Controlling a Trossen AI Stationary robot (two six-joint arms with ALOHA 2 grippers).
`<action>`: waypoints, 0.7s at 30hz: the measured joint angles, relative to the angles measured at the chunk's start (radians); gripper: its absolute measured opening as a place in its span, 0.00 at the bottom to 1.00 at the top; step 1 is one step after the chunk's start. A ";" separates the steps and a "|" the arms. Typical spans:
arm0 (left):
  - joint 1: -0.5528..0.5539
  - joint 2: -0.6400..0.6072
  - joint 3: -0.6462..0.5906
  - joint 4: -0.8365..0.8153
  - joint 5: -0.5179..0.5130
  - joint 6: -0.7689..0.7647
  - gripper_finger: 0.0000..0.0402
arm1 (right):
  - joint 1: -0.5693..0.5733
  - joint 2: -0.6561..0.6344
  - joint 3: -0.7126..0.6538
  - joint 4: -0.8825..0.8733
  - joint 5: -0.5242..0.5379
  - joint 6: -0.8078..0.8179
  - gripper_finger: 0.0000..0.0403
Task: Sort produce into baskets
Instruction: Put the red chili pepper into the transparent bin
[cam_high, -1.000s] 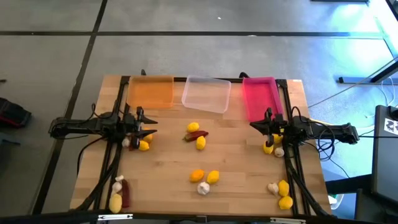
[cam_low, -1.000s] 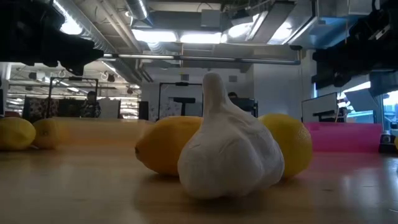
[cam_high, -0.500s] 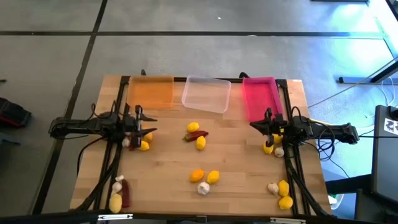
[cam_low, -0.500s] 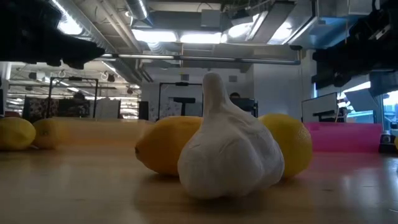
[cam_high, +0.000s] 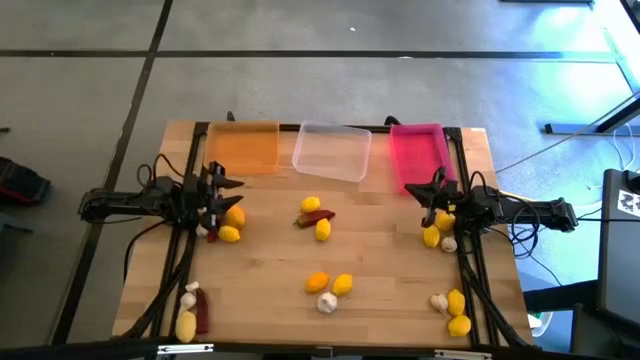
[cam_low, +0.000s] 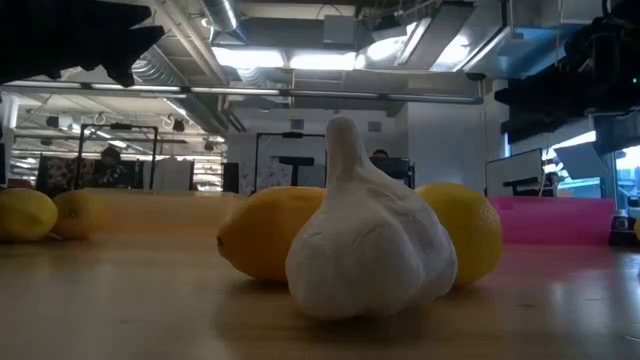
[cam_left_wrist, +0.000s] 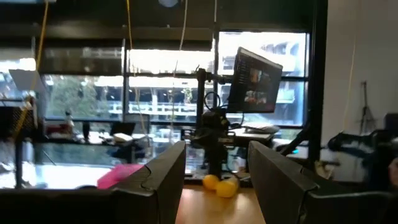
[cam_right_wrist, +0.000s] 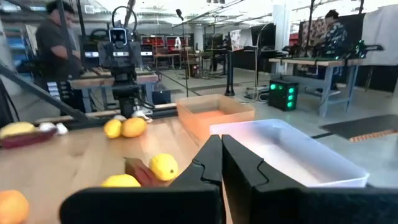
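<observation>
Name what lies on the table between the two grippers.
In the high view, between the left gripper and right gripper lie two lemons and a chili.

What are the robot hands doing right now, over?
Left gripper fingers open, empty, above the lemons near the orange tray. Right gripper fingers shut, empty, beside the pink tray. All three trays bare; nothing in the way.

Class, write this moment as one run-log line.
left gripper: open, empty, near lemons | right gripper: shut, empty, by pink tray | trays: no produce seen inside
</observation>
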 joint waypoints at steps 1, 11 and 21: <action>0.000 0.000 0.000 0.000 0.000 -0.018 0.42 | 0.000 0.000 0.001 0.000 0.001 -0.013 0.02; 0.000 0.000 0.000 -0.026 0.000 -0.074 0.42 | 0.000 0.006 0.004 -0.022 0.014 -0.044 0.02; 0.000 0.000 -0.002 -0.050 -0.090 -0.112 0.42 | 0.000 0.055 -0.004 -0.007 0.002 -0.051 0.02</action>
